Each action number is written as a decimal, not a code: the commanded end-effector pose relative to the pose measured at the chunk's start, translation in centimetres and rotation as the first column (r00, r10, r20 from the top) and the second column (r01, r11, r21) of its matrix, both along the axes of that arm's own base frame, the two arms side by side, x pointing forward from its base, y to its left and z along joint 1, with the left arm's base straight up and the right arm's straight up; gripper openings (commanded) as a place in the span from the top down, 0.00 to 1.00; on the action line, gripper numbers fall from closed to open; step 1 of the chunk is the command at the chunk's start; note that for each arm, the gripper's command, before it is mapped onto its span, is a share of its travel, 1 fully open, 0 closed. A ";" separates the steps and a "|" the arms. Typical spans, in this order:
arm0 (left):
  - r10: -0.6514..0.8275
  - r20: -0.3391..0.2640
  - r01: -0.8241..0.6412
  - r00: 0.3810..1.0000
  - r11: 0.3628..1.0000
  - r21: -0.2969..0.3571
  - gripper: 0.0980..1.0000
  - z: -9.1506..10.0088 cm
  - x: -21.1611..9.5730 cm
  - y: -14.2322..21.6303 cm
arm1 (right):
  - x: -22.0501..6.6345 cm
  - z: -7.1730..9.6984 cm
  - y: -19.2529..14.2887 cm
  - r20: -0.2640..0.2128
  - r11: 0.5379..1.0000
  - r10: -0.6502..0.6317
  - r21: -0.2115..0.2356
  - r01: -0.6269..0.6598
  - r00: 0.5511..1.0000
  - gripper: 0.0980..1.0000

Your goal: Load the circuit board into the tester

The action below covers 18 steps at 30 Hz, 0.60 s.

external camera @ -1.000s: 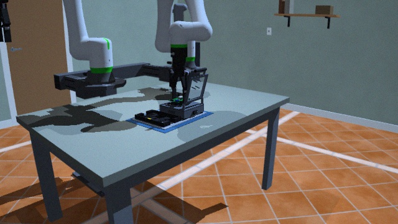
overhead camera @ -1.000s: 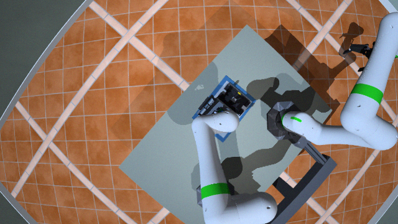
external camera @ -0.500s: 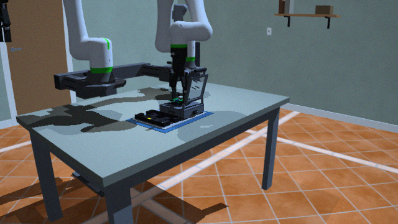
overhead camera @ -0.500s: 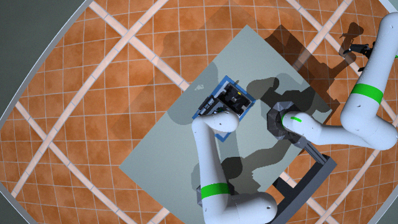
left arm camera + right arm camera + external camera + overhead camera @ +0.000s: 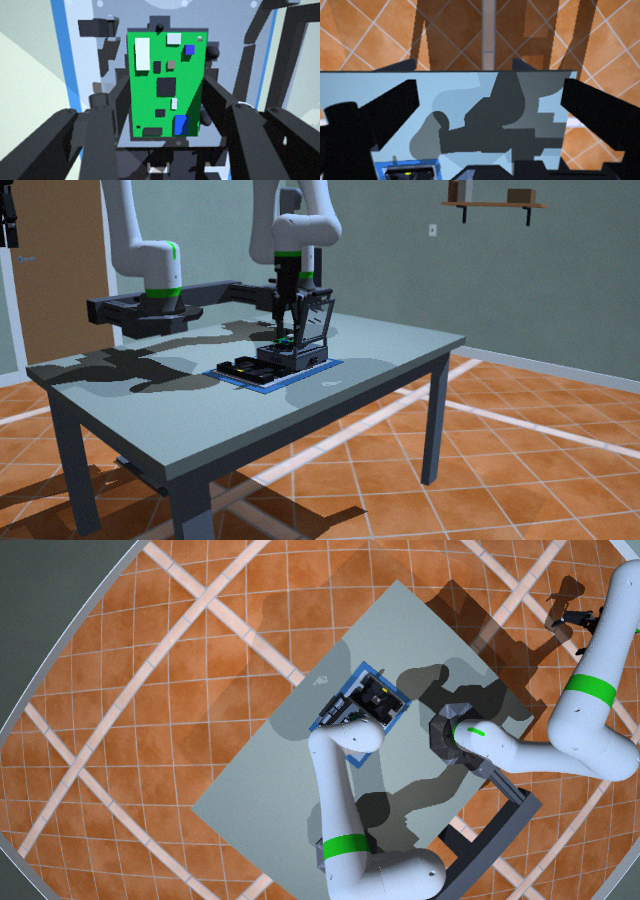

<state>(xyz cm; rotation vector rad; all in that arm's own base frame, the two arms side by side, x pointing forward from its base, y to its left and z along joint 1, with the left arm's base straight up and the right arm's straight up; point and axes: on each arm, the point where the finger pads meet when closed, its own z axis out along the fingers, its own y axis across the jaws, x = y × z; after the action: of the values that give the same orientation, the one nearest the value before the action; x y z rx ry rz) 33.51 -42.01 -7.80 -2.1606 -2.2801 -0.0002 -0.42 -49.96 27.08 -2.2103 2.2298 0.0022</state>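
Left gripper (image 5: 287,336) (image 5: 166,82): I have it pinching the circuit board (image 5: 354,716) (image 5: 284,341) (image 5: 149,94) by its long edges
Board: component side up, over the tester (image 5: 290,356) (image 5: 185,143)
Lid (image 5: 317,320) (image 5: 290,40): raised
Right gripper (image 5: 569,637) (image 5: 10,244) (image 5: 490,92): I have it spread, well apart from the tester

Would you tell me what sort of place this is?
Probably a robotics test room: a work table, two robot arms above it, and a household-style door behind.

Wall shelf (image 5: 492,204) holding box (image 5: 521,196); brown door (image 5: 60,280).
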 end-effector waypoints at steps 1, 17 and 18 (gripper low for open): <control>0.000 0.001 0.000 1.000 1.000 -0.002 0.54 0.1 0.1 -0.1 | 0.0 0.1 0.0 0.000 1.000 0.000 -0.002 0.000 1.000 0.00; 0.000 0.001 0.000 1.000 1.000 -0.002 0.54 -0.1 0.1 -0.1 | 0.0 0.1 0.0 0.000 1.000 0.000 -0.002 0.000 1.000 0.00; 0.000 0.001 0.000 1.000 1.000 -0.002 0.54 -0.1 0.1 -0.1 | 0.0 0.1 0.0 0.000 1.000 0.000 -0.002 0.000 1.000 0.00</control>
<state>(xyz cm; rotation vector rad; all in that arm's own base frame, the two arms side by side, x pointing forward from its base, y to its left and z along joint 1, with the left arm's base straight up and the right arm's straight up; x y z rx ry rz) 33.51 -42.01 -7.96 -2.1606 -2.2801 -0.0002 -0.42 -49.96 27.08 -2.2102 2.2298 0.0022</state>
